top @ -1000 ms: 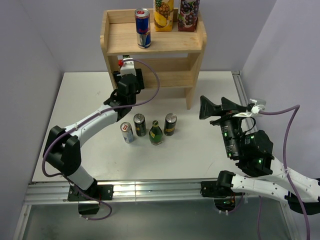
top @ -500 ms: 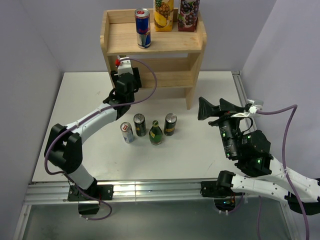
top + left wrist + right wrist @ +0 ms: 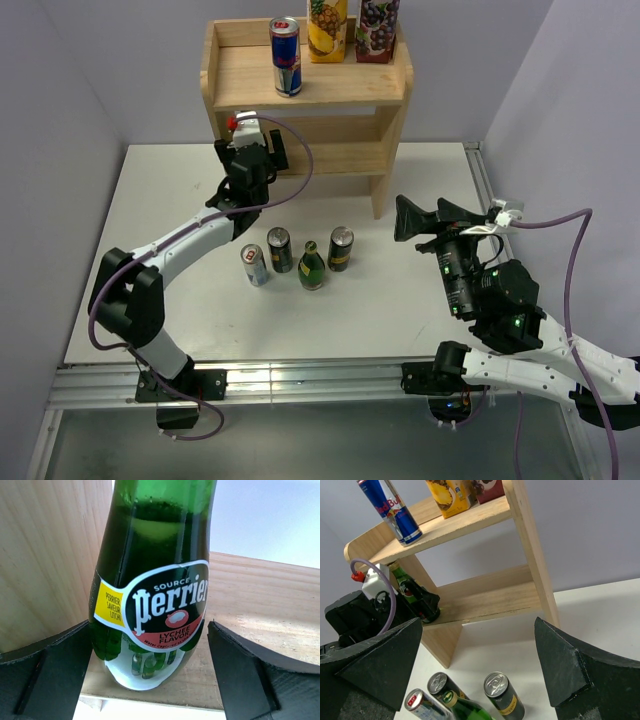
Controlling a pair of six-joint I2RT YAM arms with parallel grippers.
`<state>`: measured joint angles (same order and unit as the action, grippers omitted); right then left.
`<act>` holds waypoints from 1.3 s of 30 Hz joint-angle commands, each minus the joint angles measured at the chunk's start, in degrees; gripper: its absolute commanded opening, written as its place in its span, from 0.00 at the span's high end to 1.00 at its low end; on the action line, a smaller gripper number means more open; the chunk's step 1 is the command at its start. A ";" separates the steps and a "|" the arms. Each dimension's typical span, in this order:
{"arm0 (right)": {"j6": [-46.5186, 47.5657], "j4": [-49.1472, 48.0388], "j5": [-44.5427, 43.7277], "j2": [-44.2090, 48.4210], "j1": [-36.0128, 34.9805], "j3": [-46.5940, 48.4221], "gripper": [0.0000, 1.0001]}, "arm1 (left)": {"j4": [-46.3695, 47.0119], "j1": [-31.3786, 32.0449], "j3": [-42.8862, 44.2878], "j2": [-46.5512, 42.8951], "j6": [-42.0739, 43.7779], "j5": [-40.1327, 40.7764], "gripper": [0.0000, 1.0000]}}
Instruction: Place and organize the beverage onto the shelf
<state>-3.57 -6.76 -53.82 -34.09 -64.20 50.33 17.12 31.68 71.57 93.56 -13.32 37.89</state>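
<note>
A green Perrier bottle (image 3: 155, 605) stands upright on the lower board of the wooden shelf (image 3: 330, 90), near its left side panel; the right wrist view shows this bottle (image 3: 405, 587) too. My left gripper (image 3: 149, 630) is open around the bottle, with a clear gap at the right finger (image 3: 245, 675). From above, the left gripper (image 3: 250, 150) reaches under the top board. My right gripper (image 3: 425, 215) hovers open and empty to the right of the shelf. On the top board stand a Red Bull can (image 3: 286, 56) and two juice cartons (image 3: 327, 28).
On the table in front of the shelf stand a silver can (image 3: 254, 265), a dark can (image 3: 280, 250), a green bottle (image 3: 311, 266) and another dark can (image 3: 341, 249). The right half of the lower board (image 3: 490, 595) is bare. Walls close in on both sides.
My left gripper was shut on the Perrier bottle and has opened, leaving it standing on the lower board. The right arm has hardly moved.
</note>
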 commanded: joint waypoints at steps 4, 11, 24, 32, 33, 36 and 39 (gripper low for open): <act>-0.64 0.08 -0.58 0.25 0.31 0.56 0.00 | 1.51 -0.48 0.24 -5.04 -1.26 1.14 0.01; -1.26 0.08 -0.85 0.60 0.40 -0.31 0.00 | -5.16 -0.13 -1.52 -11.29 -3.29 0.26 0.01; -3.02 1.31 -1.46 2.00 0.40 -1.63 0.00 | -19.23 15.56 -17.94 -29.48 -11.44 -1.25 0.02; -4.60 2.37 -2.07 3.24 0.31 -2.95 0.00 | -22.14 36.34 -27.79 -32.65 -21.57 9.57 0.03; -4.77 2.63 -2.08 3.50 0.40 -3.13 0.00 | -20.05 37.65 -28.76 -32.65 -22.27 9.31 0.03; -5.30 3.16 -2.34 4.03 0.40 -3.48 0.00 | -14.96 37.93 -32.36 -30.21 -22.54 7.03 0.02; -5.74 3.86 -2.60 4.73 0.31 -3.92 0.00 | -8.26 37.93 -34.30 -24.07 -21.84 6.23 0.02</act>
<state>-7.92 -3.29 -54.92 -30.37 -64.12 47.09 0.51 69.41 38.59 64.86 -33.74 43.53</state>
